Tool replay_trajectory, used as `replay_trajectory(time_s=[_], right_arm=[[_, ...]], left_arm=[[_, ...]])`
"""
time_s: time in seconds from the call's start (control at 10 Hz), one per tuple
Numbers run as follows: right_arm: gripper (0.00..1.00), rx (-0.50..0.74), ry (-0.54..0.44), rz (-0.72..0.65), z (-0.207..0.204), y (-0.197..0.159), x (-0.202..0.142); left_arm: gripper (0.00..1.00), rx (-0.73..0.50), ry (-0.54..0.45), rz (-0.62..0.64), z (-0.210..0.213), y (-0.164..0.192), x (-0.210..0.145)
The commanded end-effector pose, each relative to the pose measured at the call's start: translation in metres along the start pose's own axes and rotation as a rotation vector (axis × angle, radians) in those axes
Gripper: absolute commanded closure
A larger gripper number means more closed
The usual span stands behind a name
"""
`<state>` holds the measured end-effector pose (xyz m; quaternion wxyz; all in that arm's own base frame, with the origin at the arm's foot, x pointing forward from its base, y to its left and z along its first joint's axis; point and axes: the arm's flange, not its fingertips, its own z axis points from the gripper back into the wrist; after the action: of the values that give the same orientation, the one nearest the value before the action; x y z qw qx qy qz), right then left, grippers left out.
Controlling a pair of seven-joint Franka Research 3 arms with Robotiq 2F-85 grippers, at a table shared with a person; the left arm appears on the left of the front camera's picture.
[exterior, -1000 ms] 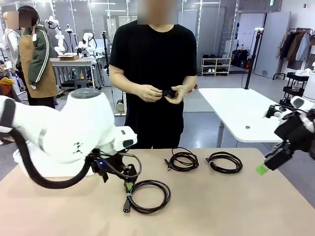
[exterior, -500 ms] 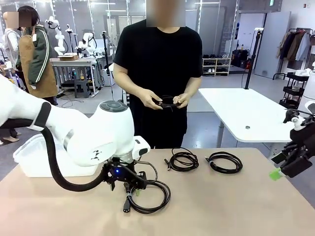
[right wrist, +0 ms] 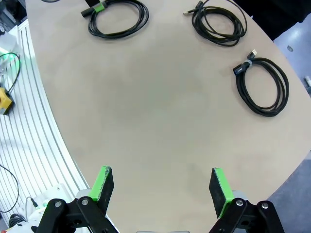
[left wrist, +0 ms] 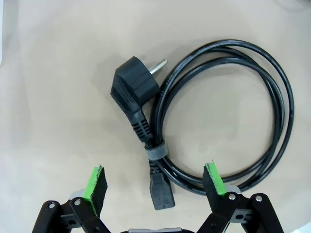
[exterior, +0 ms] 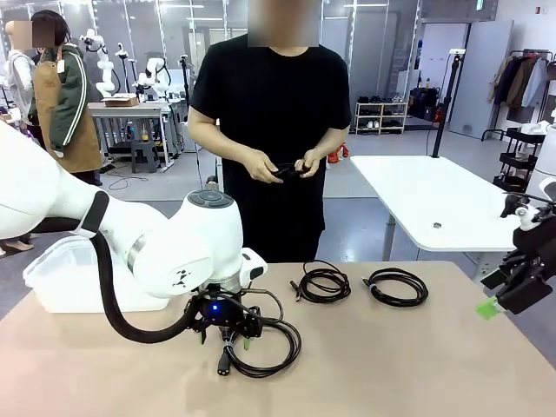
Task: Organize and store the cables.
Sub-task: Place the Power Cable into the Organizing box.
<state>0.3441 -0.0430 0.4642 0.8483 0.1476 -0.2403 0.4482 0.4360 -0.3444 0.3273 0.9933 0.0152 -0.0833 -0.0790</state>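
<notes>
Cables (exterior: 295, 343) come first: the nearest coil lies on the table (exterior: 391, 373) left of centre, bound by a pale tie (left wrist: 155, 149) just below its angled plug (left wrist: 133, 90). Two more coils, the middle coil (exterior: 343, 285) and the right-hand coil (exterior: 421, 291), sit side by side farther across. A fourth cable (exterior: 291, 170) is in the person's hands (exterior: 261, 165).

Over the last second the left gripper (left wrist: 154, 174) has swung in and come down over the nearest coil. Its jaws are spread wide and empty, straddling the tied neck and the small connector. Closing there looks like the next step, since the tie should keep the loops together. The right gripper (right wrist: 161, 175) has drawn back to the table's right edge, also wide open and holding nothing. A white bin (exterior: 52, 278) on the left seems the likely store
</notes>
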Motion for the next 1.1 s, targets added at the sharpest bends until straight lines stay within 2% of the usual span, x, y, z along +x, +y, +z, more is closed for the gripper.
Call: replay_trajectory(time_s=[0.0, 0.3, 0.4, 0.5, 0.7, 0.9, 1.0], right_arm=[[0.0, 0.008, -0.009, -0.003, -0.001, -0.001, 0.001], [0.0, 0.008, -0.009, -0.003, -0.001, -0.001, 0.001], [0.0, 0.008, -0.009, -0.003, -0.001, -0.001, 0.001], [0.0, 0.008, -0.009, -0.003, -0.001, -0.001, 0.001], [0.0, 0.008, -0.009, -0.003, -0.001, -0.001, 0.001], [0.0, 0.008, -0.009, -0.003, -0.001, -0.001, 0.001], [0.0, 0.008, -0.009, -0.003, -0.001, -0.001, 0.001]], left_arm=[[0.0, -0.006, -0.022, 0.071, -0.012, -0.007, 0.009], [0.0, -0.019, -0.032, 0.12, -0.026, 0.0, 0.012], [0.18, -0.017, -0.037, 0.124, -0.027, 0.001, 0.012], [0.56, -0.012, -0.04, 0.134, -0.028, 0.002, 0.012], [1.0, -0.008, -0.046, 0.147, -0.03, 0.002, 0.013], [1.0, 0.004, -0.061, 0.146, -0.029, 0.002, 0.013], [0.96, 0.0, -0.057, 0.148, -0.029, 0.002, 0.012]])
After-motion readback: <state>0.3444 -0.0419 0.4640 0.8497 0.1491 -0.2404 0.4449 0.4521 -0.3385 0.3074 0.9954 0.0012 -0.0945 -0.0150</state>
